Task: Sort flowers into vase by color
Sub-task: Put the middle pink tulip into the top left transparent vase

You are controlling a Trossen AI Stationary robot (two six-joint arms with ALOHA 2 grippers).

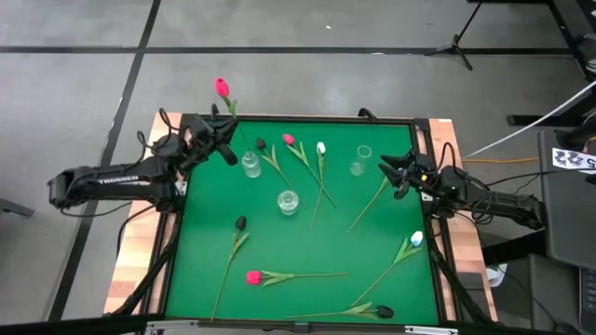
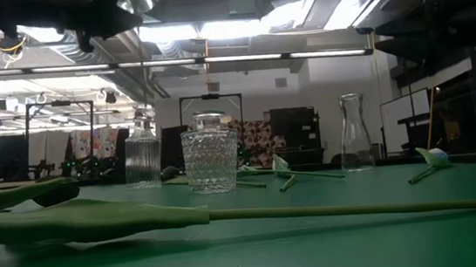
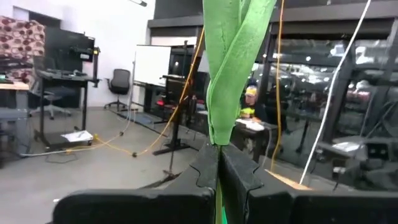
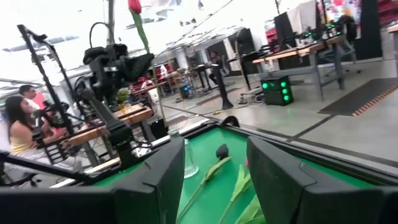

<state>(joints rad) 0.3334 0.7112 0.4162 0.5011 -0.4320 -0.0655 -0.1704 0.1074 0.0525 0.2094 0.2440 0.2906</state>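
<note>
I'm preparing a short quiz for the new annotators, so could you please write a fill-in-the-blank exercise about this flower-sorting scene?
1. The left gripper is shut on the stem of a ____ tulip.
2. The right gripper is ____ and holds nothing.
3. The number of glass vases standing on the green table is ____.
4. The tulip lying nearest the table's front edge has a ____ head.

Missing words: pink-red; open; three; black
</note>
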